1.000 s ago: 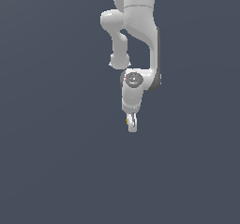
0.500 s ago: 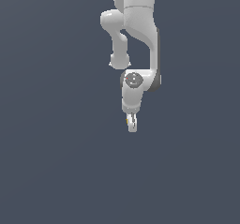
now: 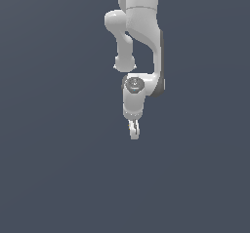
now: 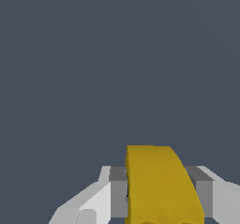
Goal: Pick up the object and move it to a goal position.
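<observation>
Since the object (image 4: 159,185) has to travel to a goal, the arm hangs with its claw (image 3: 134,129) pointing down, clamped on the yellow lump from both sides. Seen from the wrist, the object sits squarely between the 2 fingers (image 4: 117,192). No container shows anywhere, only plain grey surroundings.

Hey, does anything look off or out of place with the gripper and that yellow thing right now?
Nothing stands out. The yellow object sits squarely between the fingers of the gripper, which looks closed on it. No damage or spill shows.
</observation>
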Tool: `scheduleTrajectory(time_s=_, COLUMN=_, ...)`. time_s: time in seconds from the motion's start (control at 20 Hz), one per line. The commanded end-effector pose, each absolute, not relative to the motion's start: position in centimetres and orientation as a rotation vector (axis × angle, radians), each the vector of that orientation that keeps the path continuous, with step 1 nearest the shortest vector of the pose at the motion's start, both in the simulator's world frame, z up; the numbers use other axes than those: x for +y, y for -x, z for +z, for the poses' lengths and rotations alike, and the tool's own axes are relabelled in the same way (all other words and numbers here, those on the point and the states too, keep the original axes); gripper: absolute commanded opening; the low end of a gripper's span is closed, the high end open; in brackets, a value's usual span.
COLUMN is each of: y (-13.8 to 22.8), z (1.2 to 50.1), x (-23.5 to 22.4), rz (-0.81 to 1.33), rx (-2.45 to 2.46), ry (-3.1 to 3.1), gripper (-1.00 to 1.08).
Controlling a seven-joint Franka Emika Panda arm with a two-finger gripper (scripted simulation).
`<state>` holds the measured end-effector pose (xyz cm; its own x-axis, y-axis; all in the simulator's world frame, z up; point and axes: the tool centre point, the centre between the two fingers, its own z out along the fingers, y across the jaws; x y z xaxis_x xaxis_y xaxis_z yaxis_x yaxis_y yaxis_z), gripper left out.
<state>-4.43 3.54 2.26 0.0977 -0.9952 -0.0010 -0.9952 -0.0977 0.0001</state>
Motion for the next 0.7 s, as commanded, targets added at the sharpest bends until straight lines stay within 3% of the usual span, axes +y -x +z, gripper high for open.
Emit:
scheduleTrajectory(time_s=0.0, y=3.8, z=2.3, x=1.9, rz=0.000, rx=2.113, ry=2.324, gripper=-1.00)
scheduleTrajectory(time_s=0.35, y=1.6, z=2.5, x=-2.6, rz=0.000, rx=2.113, ry=2.325, gripper=-1.00)
scheduleTrajectory(time_s=0.65, y=1.0, z=2.5, x=-3.6, rz=0.000, rx=2.113, ry=2.325, gripper=-1.00)
